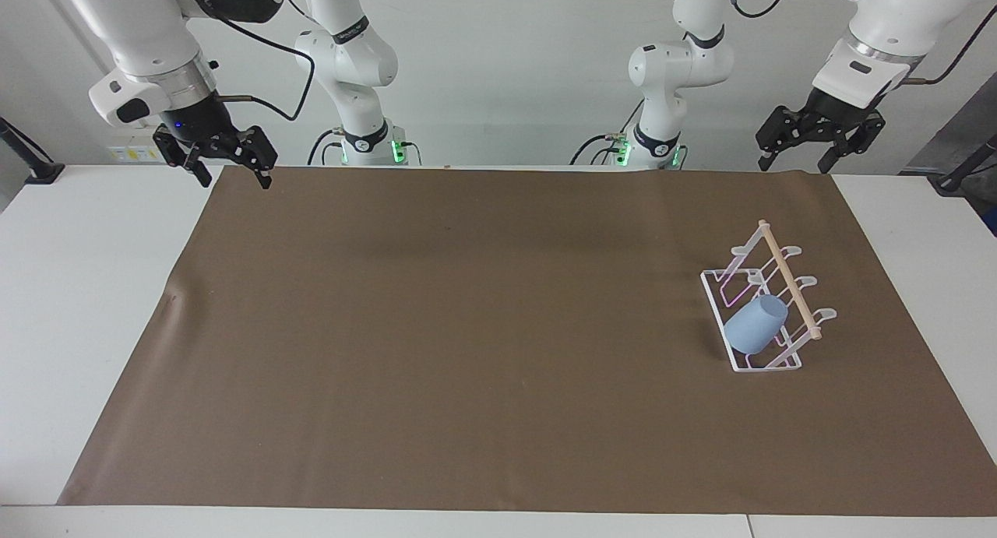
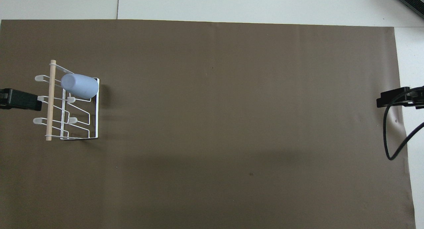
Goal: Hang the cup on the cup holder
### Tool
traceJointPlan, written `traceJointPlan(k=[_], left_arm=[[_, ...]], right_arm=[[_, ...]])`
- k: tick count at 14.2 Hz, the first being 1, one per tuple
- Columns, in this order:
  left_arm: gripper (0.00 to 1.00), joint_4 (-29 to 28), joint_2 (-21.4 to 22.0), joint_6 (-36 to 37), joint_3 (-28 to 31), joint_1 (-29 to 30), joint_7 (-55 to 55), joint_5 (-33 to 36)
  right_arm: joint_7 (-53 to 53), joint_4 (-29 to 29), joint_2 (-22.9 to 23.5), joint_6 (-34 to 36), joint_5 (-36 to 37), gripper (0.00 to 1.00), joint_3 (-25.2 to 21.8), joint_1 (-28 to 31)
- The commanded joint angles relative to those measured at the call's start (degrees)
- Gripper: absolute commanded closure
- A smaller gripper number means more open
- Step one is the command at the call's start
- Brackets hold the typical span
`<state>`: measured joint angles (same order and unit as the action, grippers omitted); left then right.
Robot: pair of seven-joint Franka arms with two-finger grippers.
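The light-blue cup (image 1: 754, 325) sits tilted over a slanted prong of the white wire cup holder (image 1: 788, 279), at the holder's end farther from the robots. It also shows in the overhead view (image 2: 80, 85), on the cup holder (image 2: 51, 123). My left gripper (image 1: 794, 164) is open and empty, raised over the mat's side edge, apart from the holder. In the overhead view only its tip (image 2: 33, 103) shows beside the dowel. My right gripper (image 1: 237, 181) is open and empty and waits over the mat's side edge at the right arm's end; it also shows in the overhead view (image 2: 381, 101).
A brown mat (image 1: 467, 328) covers most of the white table (image 1: 78, 304). A black cable (image 2: 391, 136) hangs from the right arm over the mat's edge.
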<state>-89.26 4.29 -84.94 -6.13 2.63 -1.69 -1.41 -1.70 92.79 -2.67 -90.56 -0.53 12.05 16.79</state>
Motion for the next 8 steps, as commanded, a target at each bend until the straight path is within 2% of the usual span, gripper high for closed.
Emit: traceJointPlan(k=[1, 8], left_arm=[[0.0, -0.39, 0.28, 0.83, -0.2, 0.71, -1.13, -0.53], [0.0, -1.71, 1.16, 0.82, -0.29, 0.63, -1.13, -0.53]], right_arm=[[0.73, 1.52, -1.38, -0.76, -1.05, 0.0, 0.17, 0.43], [0.73, 1.43, -1.38, -0.76, -1.14, 0.0, 0.17, 0.35]])
